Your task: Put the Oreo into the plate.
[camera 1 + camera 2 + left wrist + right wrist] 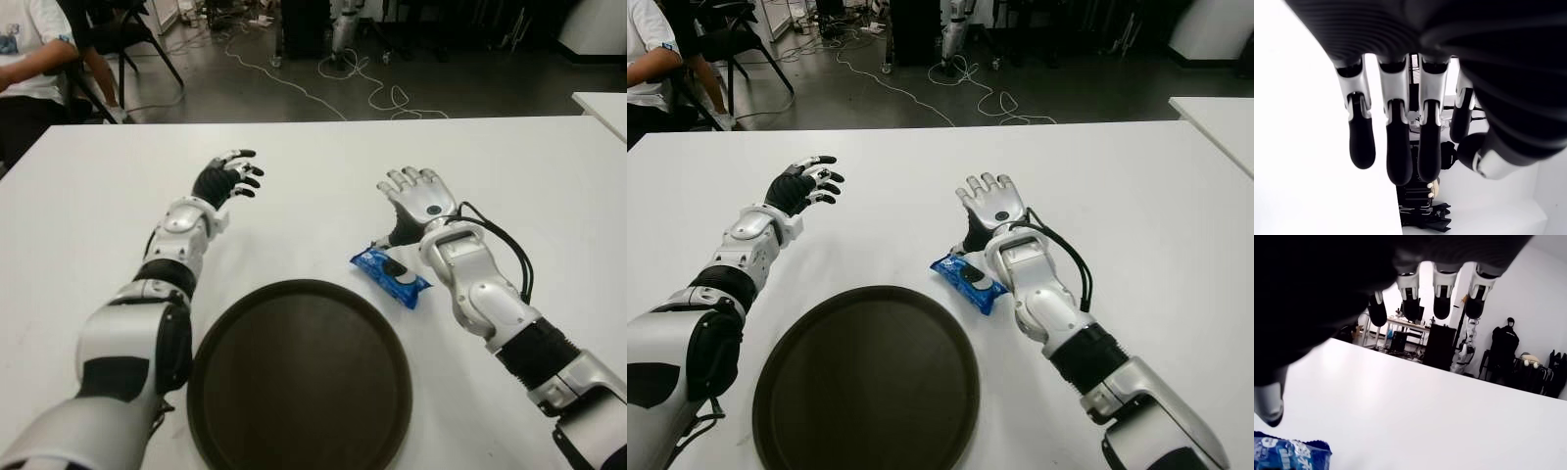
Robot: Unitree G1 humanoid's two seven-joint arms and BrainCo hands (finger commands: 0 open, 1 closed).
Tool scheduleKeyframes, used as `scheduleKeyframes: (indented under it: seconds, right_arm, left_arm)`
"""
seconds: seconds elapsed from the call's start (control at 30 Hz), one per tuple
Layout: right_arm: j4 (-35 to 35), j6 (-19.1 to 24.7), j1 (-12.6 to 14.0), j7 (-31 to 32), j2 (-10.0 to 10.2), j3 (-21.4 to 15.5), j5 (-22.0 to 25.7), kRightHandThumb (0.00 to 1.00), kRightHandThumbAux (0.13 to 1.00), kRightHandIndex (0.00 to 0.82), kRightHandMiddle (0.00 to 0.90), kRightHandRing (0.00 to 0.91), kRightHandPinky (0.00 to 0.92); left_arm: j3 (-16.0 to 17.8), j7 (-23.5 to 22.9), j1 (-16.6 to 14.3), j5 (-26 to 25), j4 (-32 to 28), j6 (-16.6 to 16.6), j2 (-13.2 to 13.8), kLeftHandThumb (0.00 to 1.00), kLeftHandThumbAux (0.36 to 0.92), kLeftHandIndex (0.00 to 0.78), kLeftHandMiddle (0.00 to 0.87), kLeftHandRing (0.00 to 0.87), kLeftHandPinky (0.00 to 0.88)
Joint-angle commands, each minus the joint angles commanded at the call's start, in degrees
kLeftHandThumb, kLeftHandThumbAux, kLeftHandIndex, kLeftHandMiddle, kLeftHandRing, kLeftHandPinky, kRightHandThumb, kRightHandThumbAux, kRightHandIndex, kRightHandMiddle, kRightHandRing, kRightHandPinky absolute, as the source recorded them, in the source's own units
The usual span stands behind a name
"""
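Right hand [419,199] open, empty, just beyond the Oreo pack [390,275]; grasp not yet made.
Near: plate [299,377], empty; Oreo on table [549,186] just beyond its right rim. Next: lower fingers onto pack, close. Left hand [227,177] far left, open.

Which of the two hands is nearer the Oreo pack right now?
The right hand: the blue Oreo pack lies on the table just beside its wrist, next to the dark plate. The left hand is open, far across the table.
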Motion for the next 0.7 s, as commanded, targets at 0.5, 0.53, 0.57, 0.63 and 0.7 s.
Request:
scheduleKeyframes:
  seconds: [0.5,0.53,0.57,0.63,0.7]
  right_arm:
    - [-0.2,0.7,0.1,-0.5,0.1,-0.7,-0.3,0.047,0.488,0.000,0.004,0.018,0.037]
    - [-0.3,0.9,0.2,-0.4,0.2,-0.8,-0.3,0.045,0.487,0.000,0.003,0.018,0.037]
    - [-0.8,1.2,0.3,-0.2,0.2,-0.9,-0.4,0.044,0.485,0.000,0.003,0.019,0.038]
    - [-1.4,1.6,0.5,0.1,0.3,-1.1,-0.6,0.044,0.482,0.000,0.014,0.028,0.046]
    - [-2.1,2.1,0.8,0.3,0.2,-1.2,-0.8,0.043,0.480,0.000,0.019,0.032,0.050]
  left_arm:
    - [-0.1,-0.3,0.0,0.0,0.0,0.1,-0.1,0.074,0.585,0.271,0.480,0.504,0.479]
    - [-0.1,-0.3,0.1,0.0,0.0,0.0,-0.1,0.071,0.587,0.271,0.480,0.504,0.478]
    - [-0.1,-0.3,0.1,0.0,0.0,0.0,-0.1,0.070,0.588,0.269,0.480,0.504,0.479]
    - [-0.2,-0.3,0.1,0.1,0.0,-0.1,-0.1,0.085,0.599,0.262,0.484,0.506,0.492]
    - [-0.3,-0.2,0.1,0.1,-0.1,-0.1,-0.1,0.091,0.606,0.260,0.486,0.508,0.498]
